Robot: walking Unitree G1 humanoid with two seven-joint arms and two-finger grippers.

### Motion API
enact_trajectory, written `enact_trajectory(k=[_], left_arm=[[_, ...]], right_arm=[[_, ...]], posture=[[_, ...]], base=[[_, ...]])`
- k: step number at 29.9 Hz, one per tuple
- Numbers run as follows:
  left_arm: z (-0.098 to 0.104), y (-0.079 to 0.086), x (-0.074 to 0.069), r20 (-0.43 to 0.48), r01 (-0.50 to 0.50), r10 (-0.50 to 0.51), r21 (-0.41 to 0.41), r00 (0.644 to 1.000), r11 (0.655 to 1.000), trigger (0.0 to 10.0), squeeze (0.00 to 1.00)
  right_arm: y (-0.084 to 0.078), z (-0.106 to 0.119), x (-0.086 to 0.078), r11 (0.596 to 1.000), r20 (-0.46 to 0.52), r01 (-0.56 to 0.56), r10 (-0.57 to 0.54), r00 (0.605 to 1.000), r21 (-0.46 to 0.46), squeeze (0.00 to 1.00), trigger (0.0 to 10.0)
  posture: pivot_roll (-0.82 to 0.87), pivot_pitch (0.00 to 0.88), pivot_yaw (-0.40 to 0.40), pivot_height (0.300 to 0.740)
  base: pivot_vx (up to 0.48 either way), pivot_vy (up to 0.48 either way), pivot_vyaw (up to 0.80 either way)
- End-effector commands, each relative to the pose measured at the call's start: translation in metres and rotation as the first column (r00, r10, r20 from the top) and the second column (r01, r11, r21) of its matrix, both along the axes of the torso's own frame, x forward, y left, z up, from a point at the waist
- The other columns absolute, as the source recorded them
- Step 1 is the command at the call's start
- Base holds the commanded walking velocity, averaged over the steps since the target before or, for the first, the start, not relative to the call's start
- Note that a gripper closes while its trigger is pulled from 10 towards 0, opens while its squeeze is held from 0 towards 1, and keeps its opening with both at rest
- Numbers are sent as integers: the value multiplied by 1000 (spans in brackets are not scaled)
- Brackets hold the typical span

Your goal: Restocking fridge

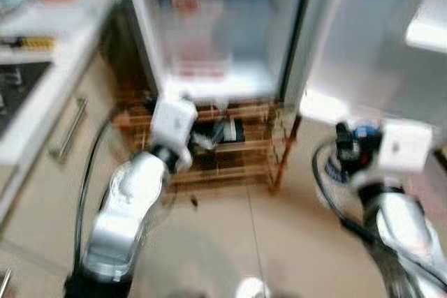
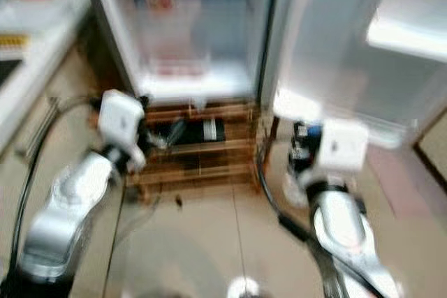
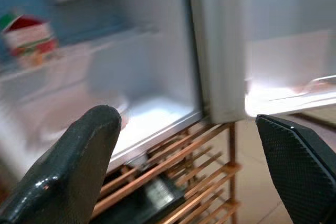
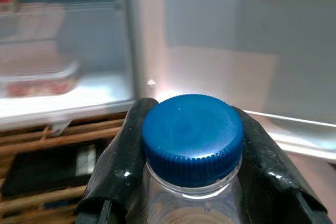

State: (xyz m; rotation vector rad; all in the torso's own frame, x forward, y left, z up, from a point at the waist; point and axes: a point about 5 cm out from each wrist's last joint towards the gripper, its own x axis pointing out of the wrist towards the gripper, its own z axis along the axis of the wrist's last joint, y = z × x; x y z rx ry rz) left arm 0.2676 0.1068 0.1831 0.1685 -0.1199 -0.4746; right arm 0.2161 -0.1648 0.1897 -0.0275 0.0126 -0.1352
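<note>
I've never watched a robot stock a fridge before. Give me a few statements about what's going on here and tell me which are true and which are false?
1. The right gripper is clamped on a bottle with a blue cap. True.
2. The left gripper holds a carton. False: its fingers are apart with nothing between them.
3. The fridge door is shut. False: it stands open, and the shelves inside can be seen.
4. A wooden slatted rack sits below the fridge. True.
5. A red and white carton stands inside the fridge. True.
</note>
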Motion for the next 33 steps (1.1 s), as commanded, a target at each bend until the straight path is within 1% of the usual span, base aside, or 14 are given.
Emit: enact_trajectory(k=[1,4,6,7,11,13,15,19,21,22,23,26,30,33], left_arm=[[-1,2,2,-14,-10,10,-5,1000,1000,10000,0],[-1,3,2,-18,-18,18,-26,1000,999,10000,0],[3,5,1,-12,-33,32,-84,999,996,10000,0],[5,5,1,-8,-33,32,-93,999,995,10000,0],[5,7,-1,14,-29,30,-78,999,997,10000,0],[4,6,-2,21,-13,15,-65,1000,998,10000,0],[6,5,-4,29,23,-20,-79,999,997,10000,0],[5,7,-3,25,-2,4,-73,1000,997,10000,0],[5,8,-2,24,-13,15,-70,1000,997,10000,0],[5,8,-2,24,-13,15,-70,1000,997,10000,0],[4,10,-3,21,-20,21,-67,1000,998,10000,0],[3,11,-3,16,-24,25,-65,1000,998,10000,0],[4,12,-2,16,-31,32,-68,999,997,10000,0],[4,12,-2,16,-32,33,-67,999,997,10000,0]], right_arm=[[0,19,0,1000,83,2,0,997,-20,0,10000],[2,26,3,1000,110,-7,10,994,-27,0,10000],[4,38,10,999,154,-35,39,987,-30,0,10000],[5,41,13,999,164,-42,46,985,-32,0,10000],[5,51,23,997,201,-66,72,977,-39,0,10000],[7,57,29,994,221,-107,111,969,-33,0,10000],[12,63,34,978,236,-197,207,950,-66,0,10000],[17,66,36,968,249,-249,249,936,-32,0,10000],[22,65,35,956,239,-291,291,926,-35,0,10000],[22,65,35,956,239,-291,291,926,-35,0,10000],[26,63,35,946,229,-322,321,919,-31,0,10000],[28,61,35,941,206,-335,338,918,-53,0,10000],[30,59,37,941,194,-334,339,921,-57,0,10000],[31,60,38,938,207,-343,344,916,-39,0,10000]], posture=[[-54,44,32,740],[-51,44,29,740],[-45,40,24,740],[-43,37,21,740],[-38,30,13,740],[-35,27,10,740],[-33,24,7,740],[-30,16,-1,740],[-31,13,-2,740],[-31,13,-2,740],[-31,12,-3,740],[-29,10,-7,740],[-25,13,-10,740],[-23,16,-11,740]], base=[[0,-480,-800],[0,-102,-800],[0,0,-800],[0,0,-800],[0,0,-800],[0,0,-800],[0,0,0],[256,0,0],[345,0,0],[345,0,0],[352,0,0],[350,0,0],[356,0,739],[358,0,533]])
